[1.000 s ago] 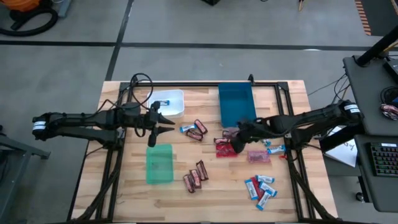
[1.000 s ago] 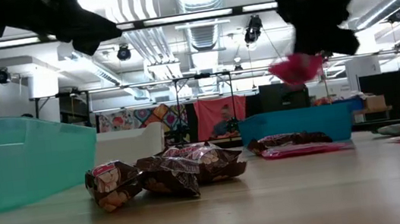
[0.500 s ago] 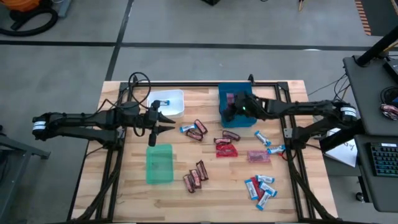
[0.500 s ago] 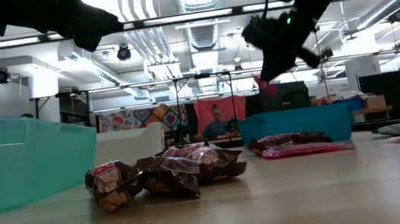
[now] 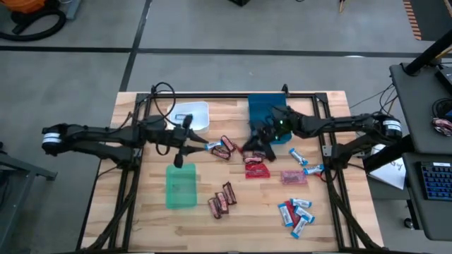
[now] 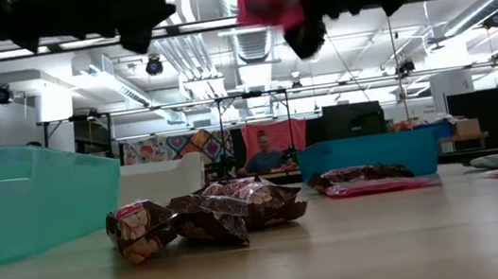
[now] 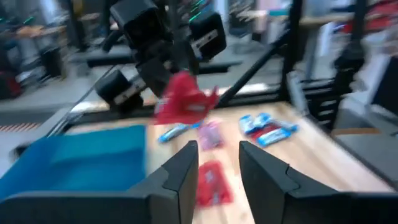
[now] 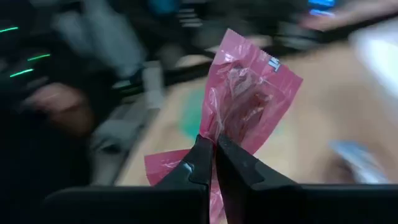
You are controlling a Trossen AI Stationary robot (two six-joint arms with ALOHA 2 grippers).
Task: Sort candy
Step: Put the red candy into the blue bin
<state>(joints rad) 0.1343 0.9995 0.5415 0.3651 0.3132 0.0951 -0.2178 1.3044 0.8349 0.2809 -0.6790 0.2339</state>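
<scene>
My right gripper [image 5: 252, 146] hovers high over the table's middle, just near of the blue bin [image 5: 267, 116], shut on a red/pink crinkly packet [image 8: 245, 93]. The left wrist view shows that packet [image 7: 184, 101] too. My left gripper [image 5: 200, 146] is open and empty in the air, facing the right one, beside a blue-and-white bar [image 5: 212, 146]. Maroon bars [image 5: 221, 199], red packets [image 5: 256, 166] and blue-and-white bars [image 5: 296, 212] lie flat on the wooden table. My right gripper pinches the packet between its two fingers [image 8: 202, 163], across the wrapper's middle [image 8: 219, 132]. One crimped end [image 8: 273, 65] sticks out past the fingertips, and a flap [image 8: 163, 167] shows beside one finger. The packet [image 6: 263, 6] is lifted clear, high above the table.
A white bin [image 5: 192, 115] holding one blue-and-white bar stands at the far left, and a green bin [image 5: 181, 185] stands nearer. A black frame rail [image 5: 212, 97] runs round the table. A person [image 6: 264, 157] sits in the room beyond.
My right gripper carried the packet from the table's middle out over the blue bin. It then came back toward the near side and the left gripper, higher up and still shut on the packet. My left gripper moved right toward the table's middle.
</scene>
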